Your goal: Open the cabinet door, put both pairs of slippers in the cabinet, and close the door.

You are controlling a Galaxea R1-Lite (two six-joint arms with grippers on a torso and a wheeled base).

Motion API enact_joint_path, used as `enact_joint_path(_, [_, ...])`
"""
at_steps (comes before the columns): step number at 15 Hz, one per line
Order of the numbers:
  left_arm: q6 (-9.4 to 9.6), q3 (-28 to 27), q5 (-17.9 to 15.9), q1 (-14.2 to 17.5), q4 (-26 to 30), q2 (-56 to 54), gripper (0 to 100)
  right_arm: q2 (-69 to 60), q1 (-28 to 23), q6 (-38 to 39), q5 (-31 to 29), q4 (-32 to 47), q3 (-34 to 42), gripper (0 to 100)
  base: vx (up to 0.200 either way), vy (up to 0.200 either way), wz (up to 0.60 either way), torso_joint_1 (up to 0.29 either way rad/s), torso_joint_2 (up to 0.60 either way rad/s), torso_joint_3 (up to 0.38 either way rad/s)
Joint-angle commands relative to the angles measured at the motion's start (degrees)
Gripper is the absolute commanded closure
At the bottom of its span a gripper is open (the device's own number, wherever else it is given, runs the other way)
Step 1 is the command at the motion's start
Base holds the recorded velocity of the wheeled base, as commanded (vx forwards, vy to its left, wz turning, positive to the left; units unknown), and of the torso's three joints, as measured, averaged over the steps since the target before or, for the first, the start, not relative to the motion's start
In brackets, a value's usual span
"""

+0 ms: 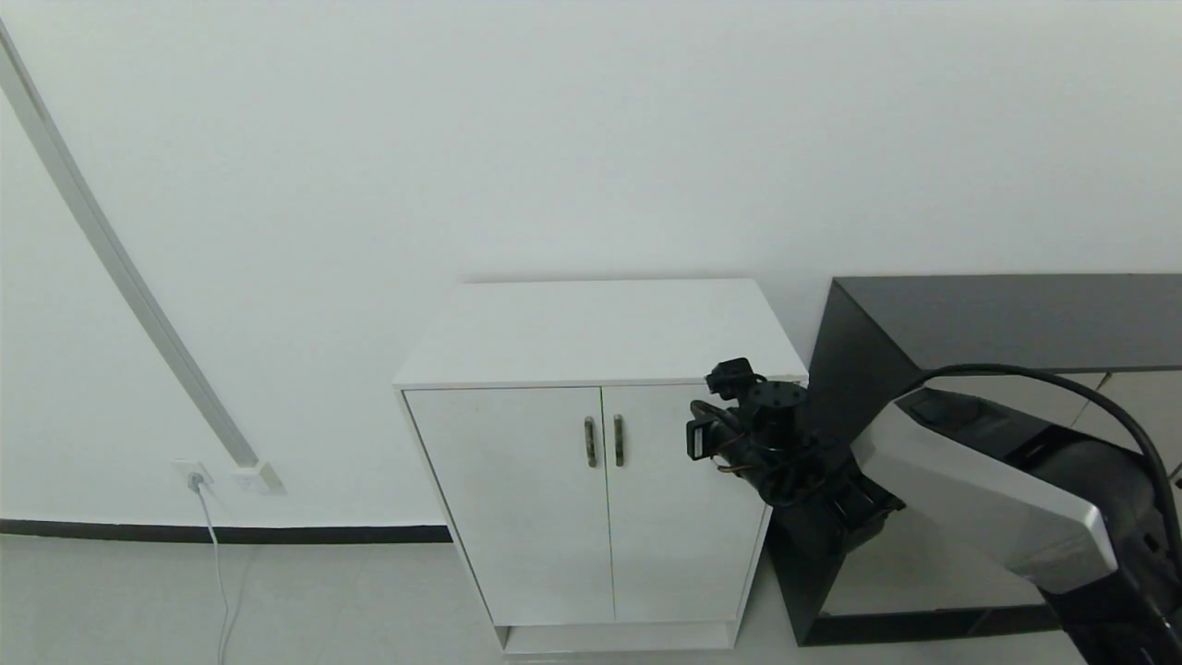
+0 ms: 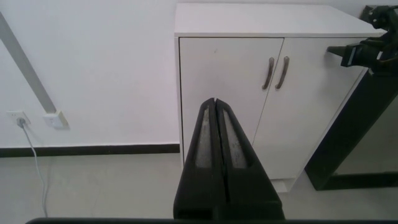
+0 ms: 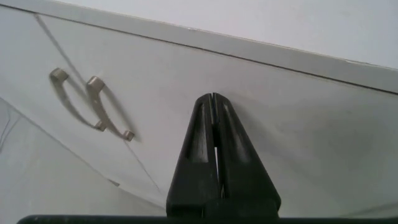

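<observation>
We see a white two-door cabinet [image 1: 591, 332] against the wall, both doors shut. Its two slim handles sit side by side at the centre seam, the left handle [image 1: 590, 441] and the right handle [image 1: 618, 440]. The right gripper [image 1: 699, 439] hangs close in front of the upper right door [image 1: 683, 536], near the handles but apart from them, fingers pressed together on nothing. The left gripper [image 2: 215, 102], likewise clenched and empty, is well back from the cabinet, facing it.

We judge that closed fingers would slide off a handle rather than hook it. The handles are so close together that a careless reach could catch both. The right door would likely swing toward the right arm, and toward the dark unit [image 1: 923, 314] just beside the cabinet, and be blocked.

A wall socket [image 1: 194, 476] and its white cable [image 1: 217, 563] lie well to the left.
</observation>
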Motion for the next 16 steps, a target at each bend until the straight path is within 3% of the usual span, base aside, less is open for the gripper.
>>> enact_joint_path(1, [-0.02,0.0,0.02,0.01,-0.01,0.0,100,-6.21,-0.07,0.37,0.05,-1.09,5.92,100,0.0,0.0,0.0,0.0,0.0,0.0])
enact_joint_path(11, [-0.02,0.0,0.02,0.01,-0.01,0.0,100,-28.8,-8.86,0.72,-5.93,-8.03,37.82,100,0.0,0.0,0.0,0.0,0.0,0.0])
enact_joint_path(16, [-0.11,0.0,0.11,0.01,-0.01,0.09,100,-38.47,-12.2,0.2,-8.48,-8.12,48.28,100,0.0,0.0,0.0,0.0,0.0,0.0])
